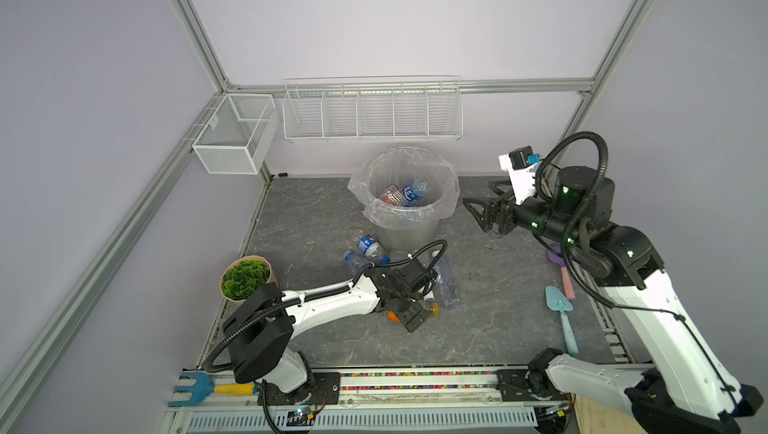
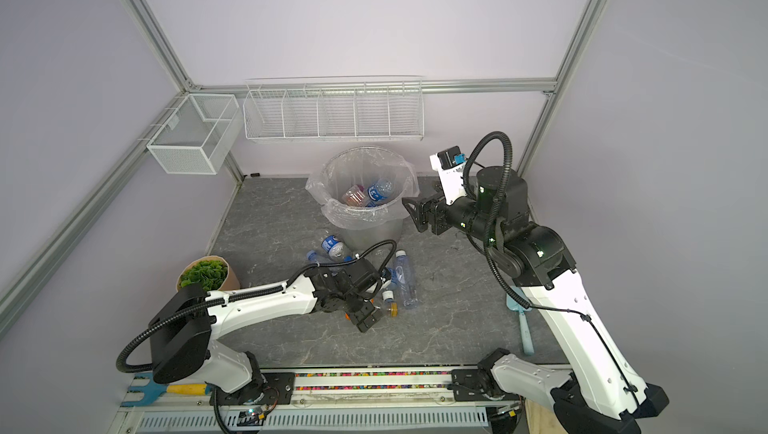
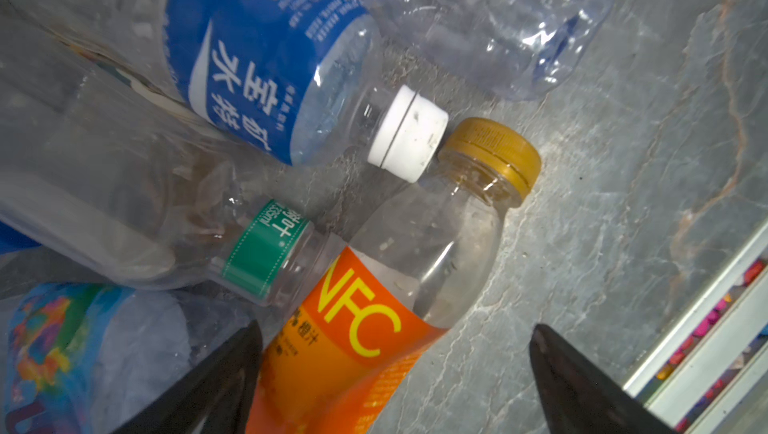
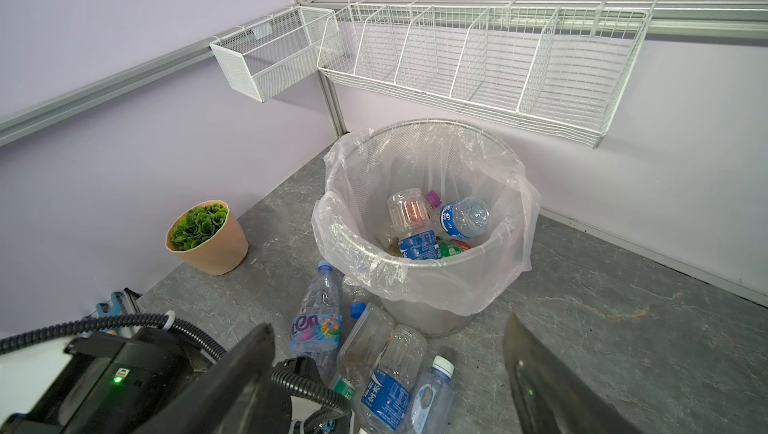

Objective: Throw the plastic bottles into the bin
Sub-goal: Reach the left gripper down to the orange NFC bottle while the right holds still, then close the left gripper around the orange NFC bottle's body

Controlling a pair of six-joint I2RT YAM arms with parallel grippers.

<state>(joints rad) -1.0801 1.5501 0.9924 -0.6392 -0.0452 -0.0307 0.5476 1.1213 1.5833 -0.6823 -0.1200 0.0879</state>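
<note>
Left gripper [image 3: 395, 330] is wide open and holds nothing, jaws either side of the orange-label bottle [image 3: 419, 269]. That bottle lies flat on the tabletop [image 3: 623, 161], on the front-edge side of the pile of plastic bottles [image 1: 376, 251] at the bin [image 1: 409, 230] base. It looks lined up to pinch the body, cap pointing away. Right gripper [image 1: 478, 191] is also open and empty, level with the bin's rim on its right, probably keeping clear; a few bottles [image 4: 457, 219] sit inside the bin.
</note>
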